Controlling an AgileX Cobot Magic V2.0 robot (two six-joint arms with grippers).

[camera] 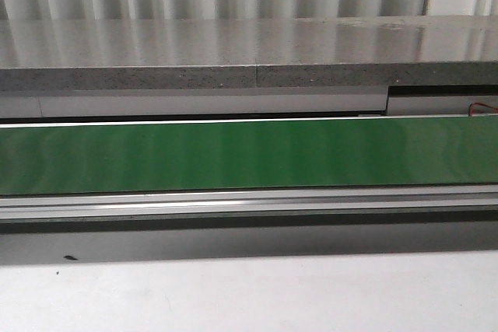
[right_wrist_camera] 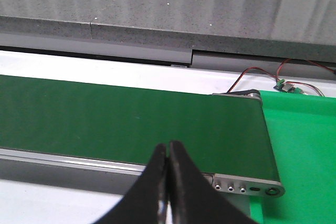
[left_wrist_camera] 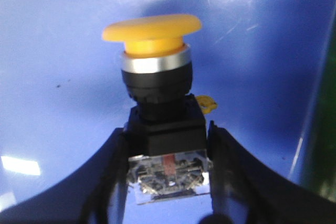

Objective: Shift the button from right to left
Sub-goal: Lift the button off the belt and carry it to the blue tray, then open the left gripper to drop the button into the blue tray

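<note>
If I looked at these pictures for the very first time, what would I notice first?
You'd spot the button first: its big yellow cap sticks up in the left wrist view, held between the dark fingers of the left tool, with shiny blue behind it. Next comes the long green belt running across the front view, with nothing on it. The right tool is held up in front of the belt, pinched shut and empty.

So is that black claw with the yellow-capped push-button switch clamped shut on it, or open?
Shut on it. In the left wrist view, the left gripper has both black fingers pressed against the sides of the button, over a blue surface.
</note>
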